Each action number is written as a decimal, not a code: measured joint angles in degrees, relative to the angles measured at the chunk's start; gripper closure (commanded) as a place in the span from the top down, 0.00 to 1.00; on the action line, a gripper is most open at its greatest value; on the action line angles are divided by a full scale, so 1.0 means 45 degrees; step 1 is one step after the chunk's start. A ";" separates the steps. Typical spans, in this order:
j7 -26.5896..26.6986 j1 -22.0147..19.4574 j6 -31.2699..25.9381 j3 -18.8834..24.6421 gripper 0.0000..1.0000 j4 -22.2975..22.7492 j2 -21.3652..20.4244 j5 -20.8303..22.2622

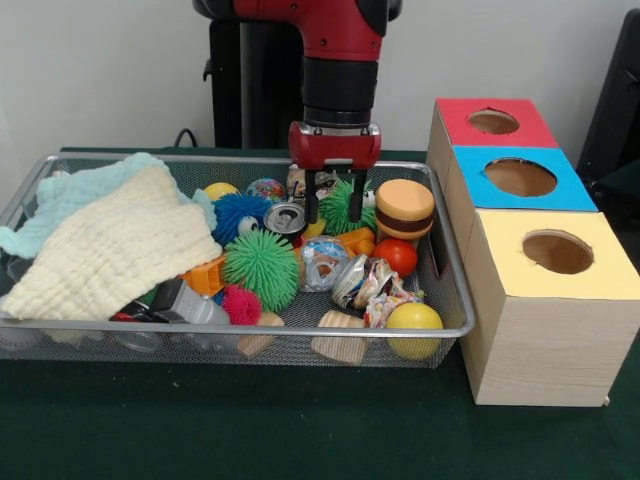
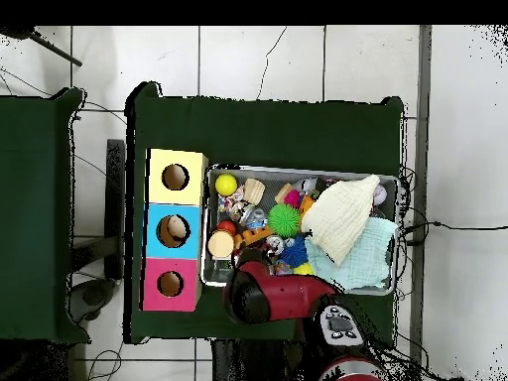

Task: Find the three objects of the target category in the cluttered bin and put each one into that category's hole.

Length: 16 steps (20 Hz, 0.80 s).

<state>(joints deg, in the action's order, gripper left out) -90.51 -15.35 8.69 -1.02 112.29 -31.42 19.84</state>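
One gripper (image 1: 331, 210) hung from the red arm (image 1: 335, 40) over the far middle of the wire bin (image 1: 455, 290), its two dark fingers parted and holding nothing, their tips just above a crushed drink can (image 1: 286, 217) and a green spiky ball (image 1: 345, 207). Just beside it stood a toy burger (image 1: 404, 208), with a red ball (image 1: 397, 256) in front of that. Nearer the front rim lay crumpled foil wrappers (image 1: 368, 283), a yellow ball (image 1: 413, 320) and a wooden block (image 1: 339, 337). A larger green spiky ball (image 1: 262, 267) sat mid-bin, a blue one (image 1: 238, 214) behind it. A cream cloth (image 1: 115, 250) over a pale blue cloth (image 1: 75, 192) covered the bin's other end. Beside the bin on the green table (image 1: 300, 430) stood three boxes in a row, each with a round hole on top: yellow (image 1: 557, 252), blue (image 1: 520, 177) and red (image 1: 493, 121).
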 measured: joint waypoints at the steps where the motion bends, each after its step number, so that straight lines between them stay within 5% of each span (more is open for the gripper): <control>1: 0.0000 -0.0021 0.0003 0.0000 1.00 -0.0002 -0.0009 -0.0003; 16: 0.0000 -0.0266 0.0000 -0.0049 1.00 -0.0107 -0.0107 0.0000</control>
<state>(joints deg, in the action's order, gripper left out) -90.51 -16.55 8.69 -1.23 111.81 -31.90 19.84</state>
